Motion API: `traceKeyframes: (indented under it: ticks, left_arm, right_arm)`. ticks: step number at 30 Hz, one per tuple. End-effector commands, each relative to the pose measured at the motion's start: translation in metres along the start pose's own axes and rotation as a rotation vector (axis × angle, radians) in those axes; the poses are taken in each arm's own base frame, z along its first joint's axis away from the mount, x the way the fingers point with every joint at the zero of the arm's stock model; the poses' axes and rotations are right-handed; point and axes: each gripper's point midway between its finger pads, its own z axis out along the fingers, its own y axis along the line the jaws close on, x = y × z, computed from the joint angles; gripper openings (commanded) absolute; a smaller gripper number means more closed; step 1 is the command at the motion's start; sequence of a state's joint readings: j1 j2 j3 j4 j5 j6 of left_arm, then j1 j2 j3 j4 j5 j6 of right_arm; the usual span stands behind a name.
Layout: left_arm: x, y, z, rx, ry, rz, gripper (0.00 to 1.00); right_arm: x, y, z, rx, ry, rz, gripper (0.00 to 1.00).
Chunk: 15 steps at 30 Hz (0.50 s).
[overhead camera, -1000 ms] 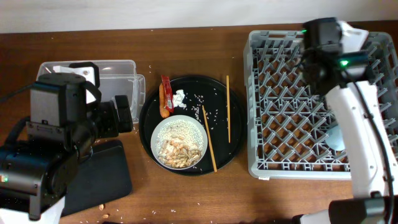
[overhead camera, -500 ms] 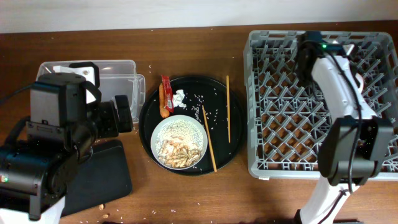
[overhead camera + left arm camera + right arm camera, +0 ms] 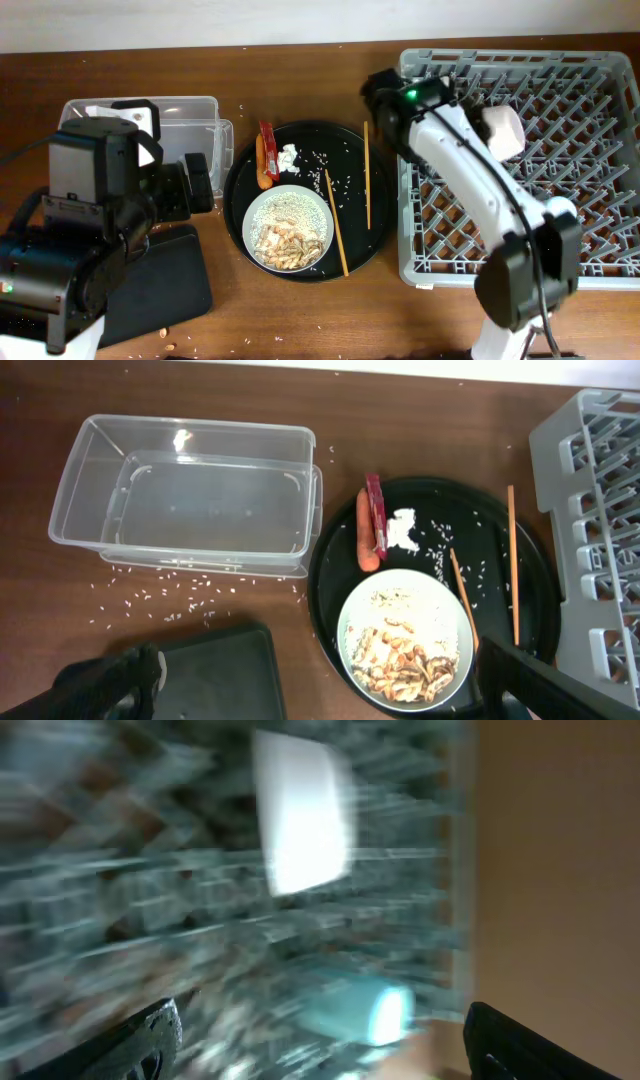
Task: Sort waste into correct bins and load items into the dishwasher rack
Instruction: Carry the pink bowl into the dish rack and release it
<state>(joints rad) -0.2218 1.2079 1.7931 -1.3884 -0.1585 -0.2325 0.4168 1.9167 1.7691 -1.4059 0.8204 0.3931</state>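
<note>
I see the grey-white bowl (image 3: 288, 228) holding white rice (image 3: 285, 207) beside beige scraps (image 3: 290, 248). The blurred right wrist alone shows what seems a light-blue cup (image 3: 355, 1010). My left pincer (image 3: 320, 685) and right pincer (image 3: 320, 1055) gape empty.

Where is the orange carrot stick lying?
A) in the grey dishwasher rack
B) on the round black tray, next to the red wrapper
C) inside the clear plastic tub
B: the carrot stick lies on the round black tray, right beside the red wrapper, not in the clear tub or the grey rack.
</note>
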Motion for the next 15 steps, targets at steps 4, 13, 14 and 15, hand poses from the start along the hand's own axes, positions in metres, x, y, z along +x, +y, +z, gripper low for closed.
traceKeyframes:
  ticks: [4,13,14,15]
  left_arm:
    - [-0.002,0.004,-0.001,-0.017,-0.009,-0.018,0.99]
    - [-0.002,0.004,-0.001,-0.017,-0.009,-0.018,0.99]
    - [-0.002,0.004,-0.001,-0.017,-0.009,-0.018,0.99]
    - [-0.002,0.004,-0.001,-0.017,-0.009,-0.018,0.99]
  right_arm:
    - [0.018,0.152,-0.072,-0.716,0.104,0.059,0.47]
    - [0.026,0.212,0.032,-0.614,0.266,0.081,0.38]
    - [0.027,0.215,0.040,-0.613,0.280,0.086,0.34]
    - [0.028,0.218,0.043,-0.634,0.299,0.093,0.29]
